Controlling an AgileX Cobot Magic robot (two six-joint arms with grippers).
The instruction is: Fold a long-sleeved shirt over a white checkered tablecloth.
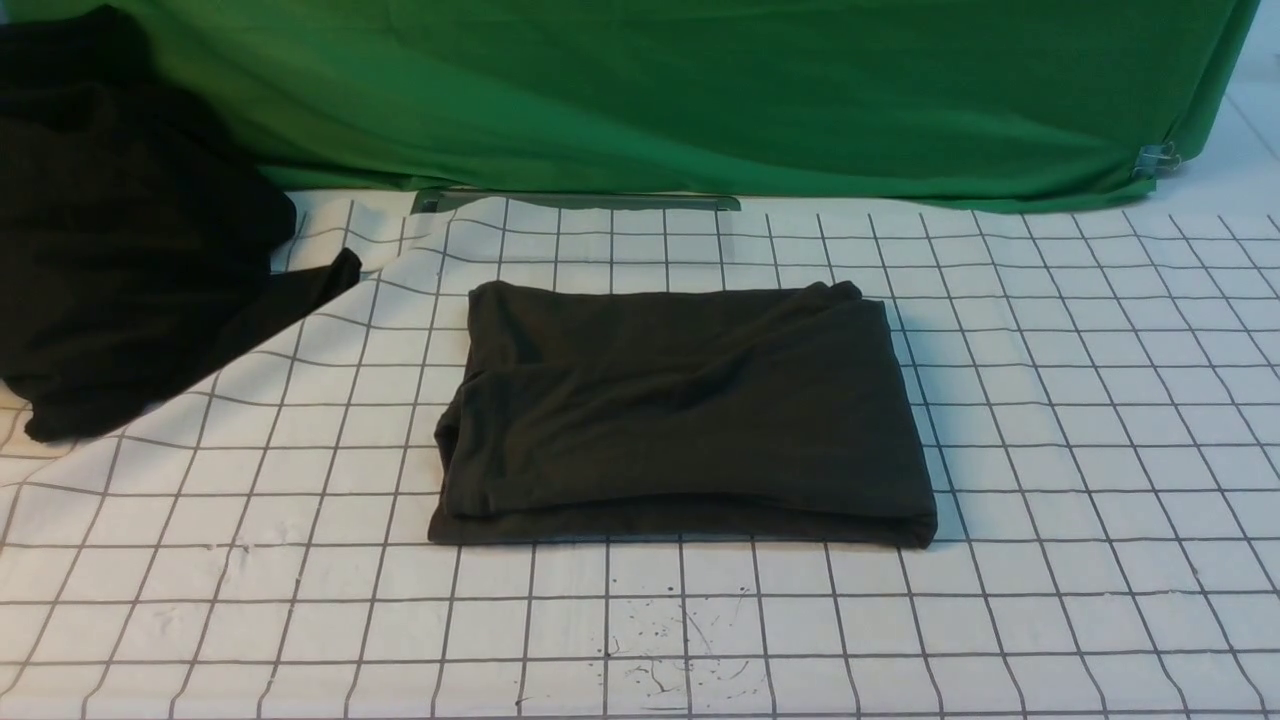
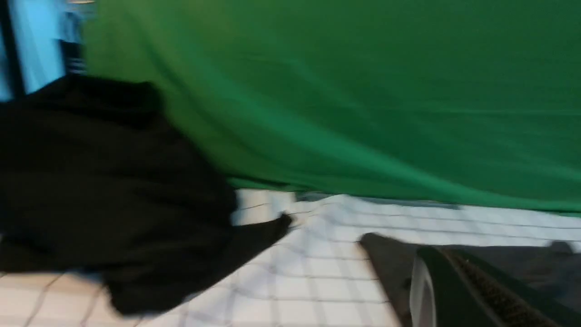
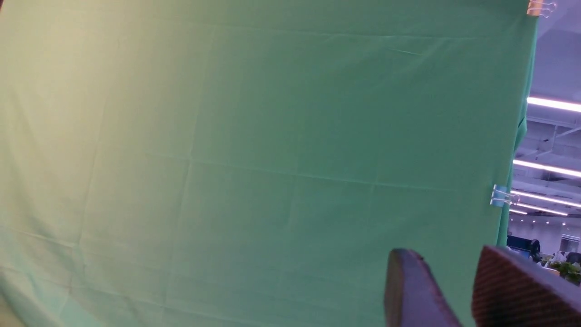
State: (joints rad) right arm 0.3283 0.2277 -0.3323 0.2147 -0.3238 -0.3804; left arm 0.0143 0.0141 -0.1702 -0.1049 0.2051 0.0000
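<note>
Front view: long-sleeved shirt point(image 1: 685, 410) folded into a compact dark rectangle, lying flat near the middle of the white checkered tablecloth point(image 1: 1080, 420). Only plain charcoal knit on top, with soft wrinkles across it; print not visible. Thick folded edge along the near side, several layers showing at the left end. Small ink specks point(image 1: 680, 640) on the tablecloth just in front of the shirt. Rumpled heap of black cloth point(image 1: 130, 230) at the far left, apart from the shirt, with one corner resting on the tablecloth. Green backdrop point(image 1: 700, 90) hanging behind, fastened by a metal clip point(image 1: 1155, 158) at its right end.

Left wrist view, quite blurred: left gripper point(image 2: 447, 277) closed, seen in front of the far left corner of the folded shirt. Nothing visible in its grip. Not touching the cloth.

Right wrist view: right gripper point(image 3: 444, 254) pointing at the green backdrop, fingers point(image 3: 408, 290) partly apart, green cloth visible through the gap, nothing held. Bright ceiling lights point(image 3: 549, 168) beyond the backdrop's edge.
</note>
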